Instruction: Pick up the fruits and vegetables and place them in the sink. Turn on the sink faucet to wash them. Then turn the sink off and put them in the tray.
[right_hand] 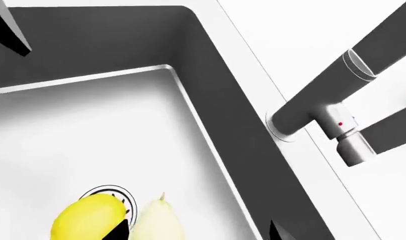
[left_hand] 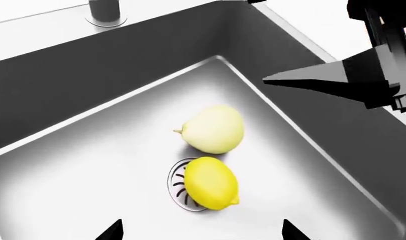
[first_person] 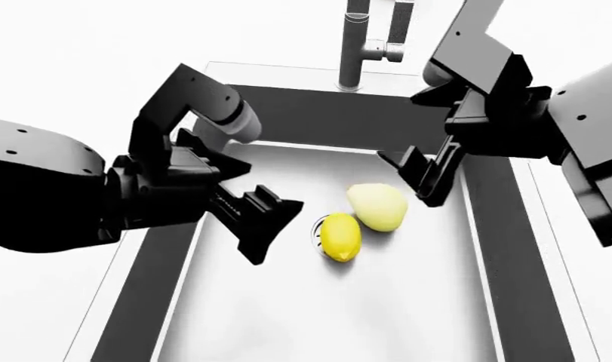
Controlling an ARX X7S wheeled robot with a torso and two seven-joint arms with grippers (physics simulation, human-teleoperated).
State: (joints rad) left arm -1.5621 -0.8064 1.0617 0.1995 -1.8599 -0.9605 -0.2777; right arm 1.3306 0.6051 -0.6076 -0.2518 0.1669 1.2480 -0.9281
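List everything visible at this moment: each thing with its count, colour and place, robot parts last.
lemon: one, bright yellow, on the sink floor, partly over the drain.
pale fruit: one, yellow-green with a pointed tip, on the sink floor close beside the lemon.
drain: one, round metal, in the sink floor.
sink: one, dark grey walls, light floor, set in the white counter.
faucet: one, grey column with a side lever, behind the sink.
left gripper: one, black, jaws open, empty, over the sink.
right gripper: one, black, jaws open, empty, above the pale fruit.
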